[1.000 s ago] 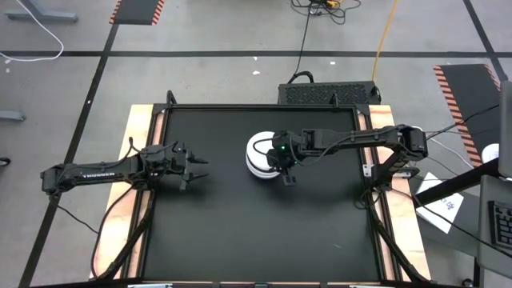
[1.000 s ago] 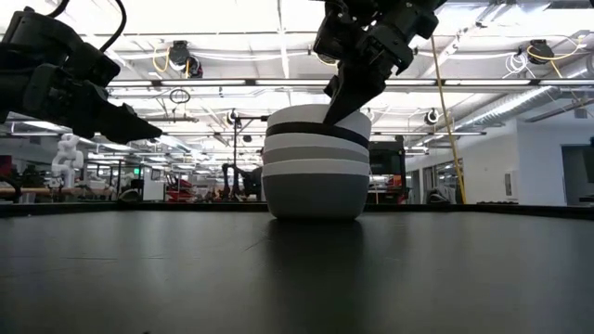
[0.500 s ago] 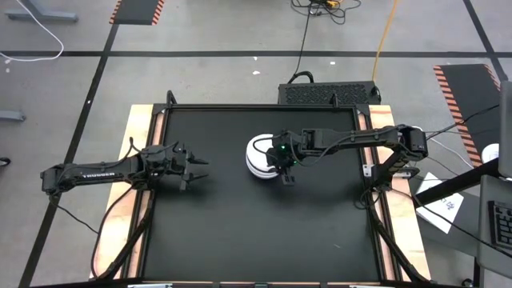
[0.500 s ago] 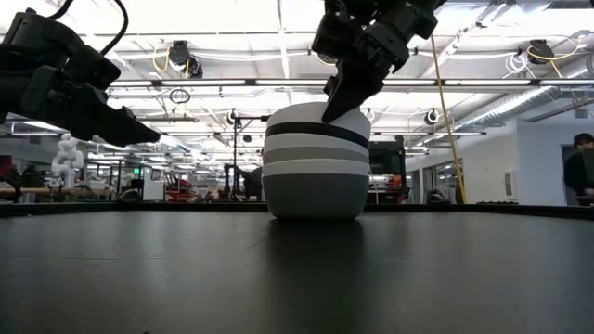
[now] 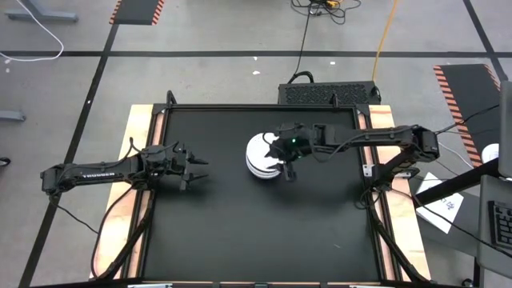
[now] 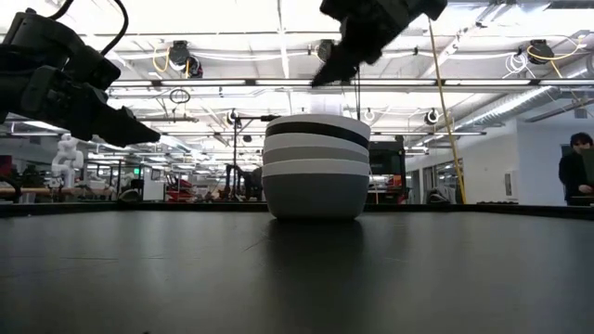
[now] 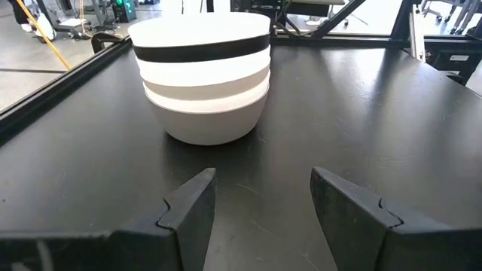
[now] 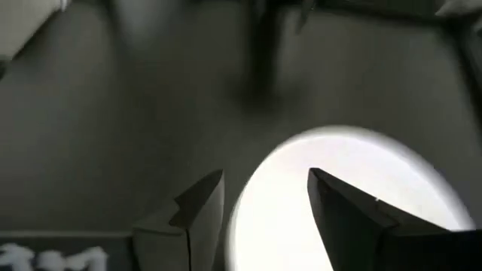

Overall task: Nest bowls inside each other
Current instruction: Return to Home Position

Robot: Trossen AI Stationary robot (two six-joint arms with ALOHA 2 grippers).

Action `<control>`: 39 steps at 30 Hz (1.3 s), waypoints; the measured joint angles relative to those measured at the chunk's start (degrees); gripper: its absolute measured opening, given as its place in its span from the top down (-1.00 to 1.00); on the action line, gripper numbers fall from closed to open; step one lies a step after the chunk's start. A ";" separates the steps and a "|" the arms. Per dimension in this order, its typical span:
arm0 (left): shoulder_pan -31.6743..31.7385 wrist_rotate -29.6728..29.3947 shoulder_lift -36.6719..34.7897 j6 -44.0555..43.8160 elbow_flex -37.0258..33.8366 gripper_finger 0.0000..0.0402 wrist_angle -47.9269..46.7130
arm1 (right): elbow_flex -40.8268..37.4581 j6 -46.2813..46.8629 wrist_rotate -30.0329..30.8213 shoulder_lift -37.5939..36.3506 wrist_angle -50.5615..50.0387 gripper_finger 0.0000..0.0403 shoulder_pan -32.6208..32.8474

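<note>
The bowls [image 5: 260,156] stand nested in one stack near the middle of the table, its bottom bowl resting on the black top. Side on, the stack [image 6: 316,167] shows white and light grey bands, a black band and a white rim on top. My right gripper [image 5: 280,158] hangs open above the stack's right side, clear of the top rim in the low view [image 6: 339,60]; its wrist view looks down on the white top bowl [image 8: 339,203]. My left gripper [image 5: 198,174] hovers open to the left of the stack [image 7: 202,71], pointing at it, with nothing between its fingers.
The black table top [image 5: 240,232] is bare around the stack. Raised wooden rails [image 5: 138,152] run along its left and right sides. Beyond the far edge a person [image 6: 577,172] stands in the room.
My right gripper has opened, let go of the top white bowl's rim and risen clear of the stack. The top bowl now sits level in the stack. The left arm has kept still.
</note>
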 joint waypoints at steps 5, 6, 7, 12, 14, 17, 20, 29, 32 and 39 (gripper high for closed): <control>-0.01 0.00 0.00 0.55 0.00 -0.09 0.83 | 0.04 -0.83 1.35 0.65 4.68 0.08 -3.28; 0.01 0.01 0.00 0.55 0.00 -0.09 0.89 | 0.02 -1.38 1.39 1.05 5.35 0.09 -3.92; -0.01 0.02 0.00 0.55 0.00 -0.09 0.93 | -0.39 -1.94 1.42 1.24 6.09 0.09 -4.55; -0.01 0.04 -0.01 0.40 0.00 -0.09 1.51 | -7.27 -1.63 1.09 -0.57 14.24 0.12 -6.51; 0.01 0.06 0.01 0.43 0.00 -0.09 1.43 | -11.51 -1.65 -0.07 -2.69 20.26 0.13 -7.02; 0.01 0.11 -0.01 0.65 -0.01 -0.09 1.34 | -19.20 -0.77 -0.50 -6.50 28.57 0.15 -7.59; 0.01 0.10 0.01 1.23 0.00 -0.09 1.38 | -26.12 1.30 -0.63 -10.24 38.75 0.15 -7.78; 0.00 0.00 0.00 1.04 -0.02 -0.09 3.45 | -35.19 7.29 -1.90 -12.75 49.04 0.15 -7.91; 0.01 0.00 0.01 0.58 -0.03 -0.09 3.97 | -35.30 7.60 -1.84 -12.03 48.83 0.15 -7.51; -0.01 0.13 -0.01 -0.73 -0.02 -0.09 4.42 | -35.28 8.45 -1.84 -12.09 45.86 0.15 -7.35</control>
